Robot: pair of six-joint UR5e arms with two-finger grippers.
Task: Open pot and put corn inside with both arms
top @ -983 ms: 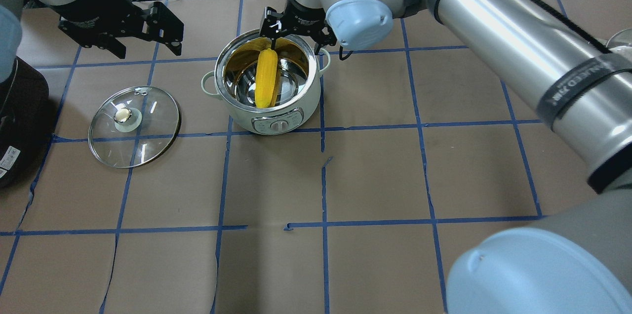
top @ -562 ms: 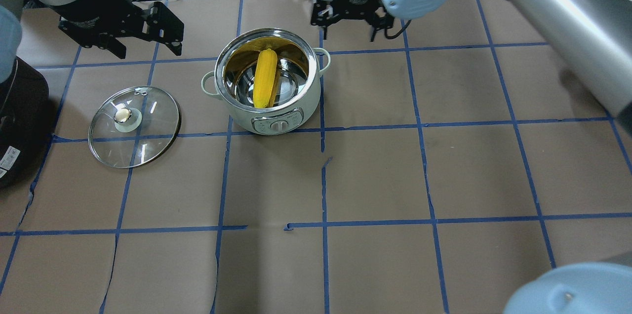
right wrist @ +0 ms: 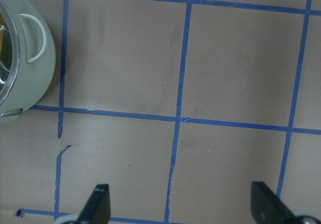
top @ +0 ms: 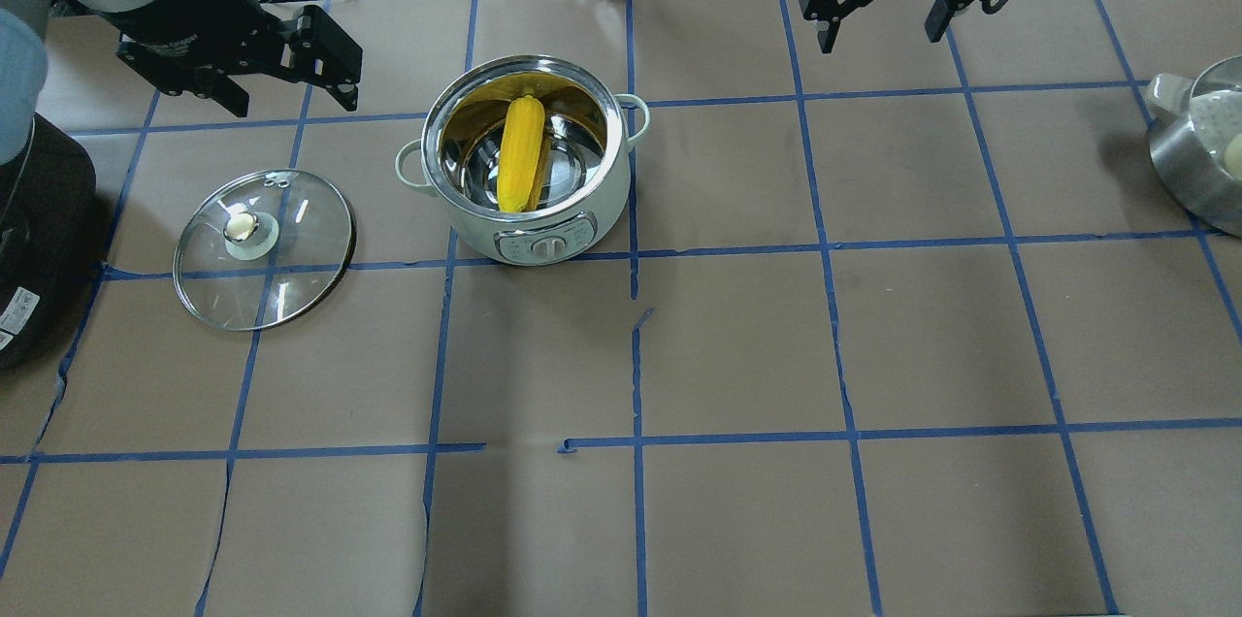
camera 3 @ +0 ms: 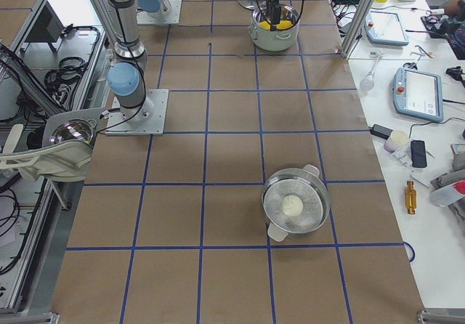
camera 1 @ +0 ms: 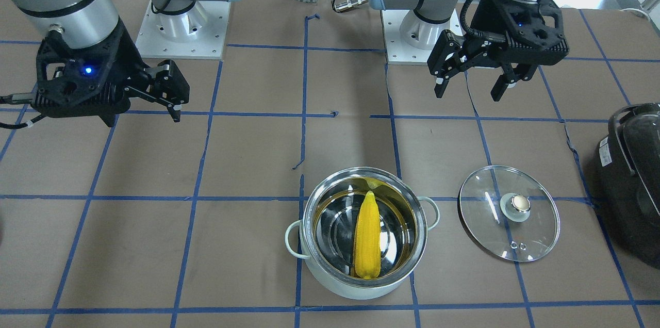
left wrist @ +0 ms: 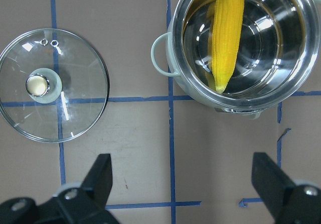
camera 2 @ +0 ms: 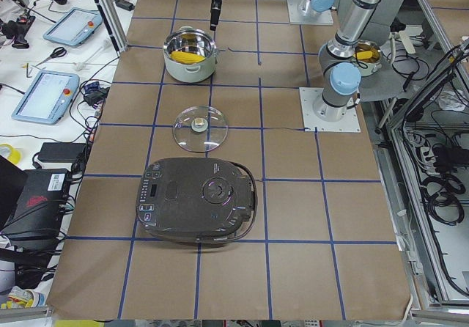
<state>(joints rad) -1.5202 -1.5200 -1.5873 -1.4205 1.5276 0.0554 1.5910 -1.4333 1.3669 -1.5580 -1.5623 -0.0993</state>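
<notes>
The pot stands open at the table's far middle in the top view, at the near middle in the front view, and is also seen in the left wrist view. The yellow corn lies inside it, leaning on the wall. The glass lid lies flat on the table to the pot's left. My left gripper hangs open and empty above the table behind the lid. My right gripper is open and empty, well right of the pot.
A dark black appliance sits at the table's left end, beyond the lid. A steel pot holding a white ball sits at the right end. Cables and devices lie beyond the table's far edge.
My right gripper has pulled up and away from the pot's far rim to the right. The corn stays in the pot. The left gripper has not moved.
</notes>
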